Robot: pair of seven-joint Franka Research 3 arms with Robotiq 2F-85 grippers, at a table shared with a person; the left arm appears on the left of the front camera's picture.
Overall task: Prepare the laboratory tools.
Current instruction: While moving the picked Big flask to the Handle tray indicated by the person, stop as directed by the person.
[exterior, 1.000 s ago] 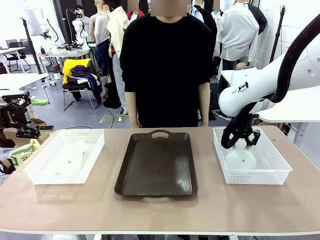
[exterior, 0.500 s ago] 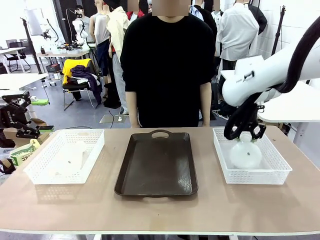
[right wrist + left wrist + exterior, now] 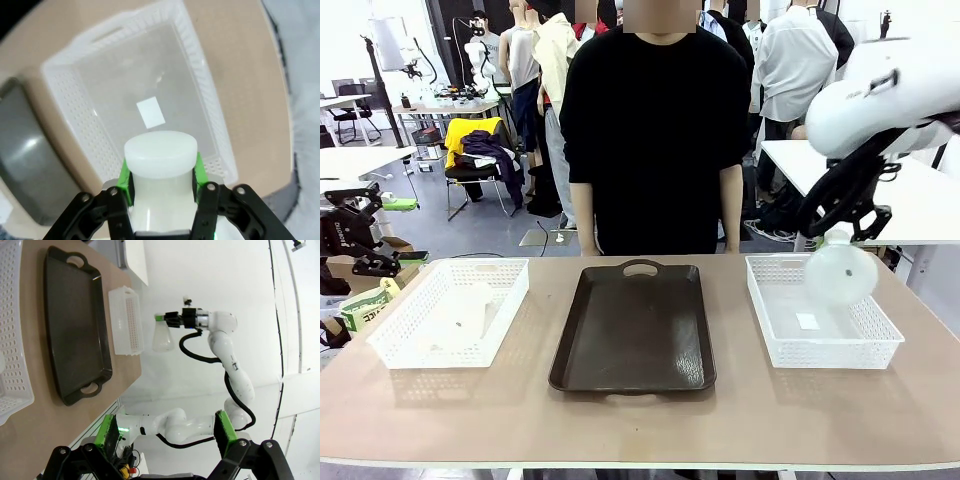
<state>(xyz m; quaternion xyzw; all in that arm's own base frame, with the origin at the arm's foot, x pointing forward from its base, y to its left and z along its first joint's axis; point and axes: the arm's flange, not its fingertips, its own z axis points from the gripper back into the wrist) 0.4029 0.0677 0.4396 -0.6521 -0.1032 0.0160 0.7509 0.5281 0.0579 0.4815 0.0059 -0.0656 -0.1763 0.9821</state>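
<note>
My right gripper (image 3: 839,232) is shut on the neck of a frosted white conical flask (image 3: 841,272), which hangs base-down above the right white mesh basket (image 3: 775,340). In the right wrist view the flask's neck (image 3: 160,152) sits between the green pads (image 3: 125,176) of my right gripper (image 3: 161,186), high over that basket (image 3: 75,100). A second frosted flask (image 3: 463,312) rests inside the left mesh basket (image 3: 395,345). My left gripper (image 3: 165,437) is open with nothing in it, off the table's left end (image 3: 358,240). The left wrist view shows the held flask (image 3: 162,336) from afar.
A dark brown handled tray (image 3: 635,325) lies at the table's middle between the two baskets. A person in black stands at the far edge behind the tray, arms hanging down. A small white label (image 3: 806,321) lies on the right basket's floor.
My right arm has lifted the flask up out of the right basket and carried it a little to the right. The left arm has not moved.
</note>
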